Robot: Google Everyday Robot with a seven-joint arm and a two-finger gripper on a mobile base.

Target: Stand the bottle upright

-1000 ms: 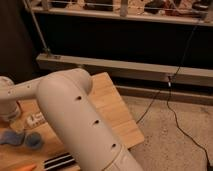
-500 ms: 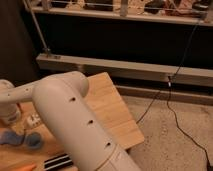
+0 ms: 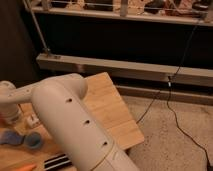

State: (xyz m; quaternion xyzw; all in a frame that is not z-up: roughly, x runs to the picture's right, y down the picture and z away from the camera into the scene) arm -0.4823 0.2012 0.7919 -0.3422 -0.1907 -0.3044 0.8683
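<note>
Bottle [image 3: 31, 120] seems to lie on the surface [image 3: 107, 107] at mid-left, not yet upright, beside our tool [image 3: 9, 114] at the left edge, whose state we cannot tell.

Quantities in view:
- Worktop [image 3: 111, 102]: one, wooden, centre-left of the frame.
- Robot arm [image 3: 75, 125]: one, white, running from bottom centre to the left edge.
- Tool [image 3: 9, 116]: one, at the left edge, partly cut off.
- Blue items, lower left: two, a round disc [image 3: 33, 140] and a flatter piece [image 3: 10, 137].
- Bottle [image 3: 32, 120]: one, small and whitish, just above the disc.
- Striped flat piece [image 3: 55, 161]: one, at the bottom edge.
- Floor cable [image 3: 172, 107]: one, on the right.
</note>
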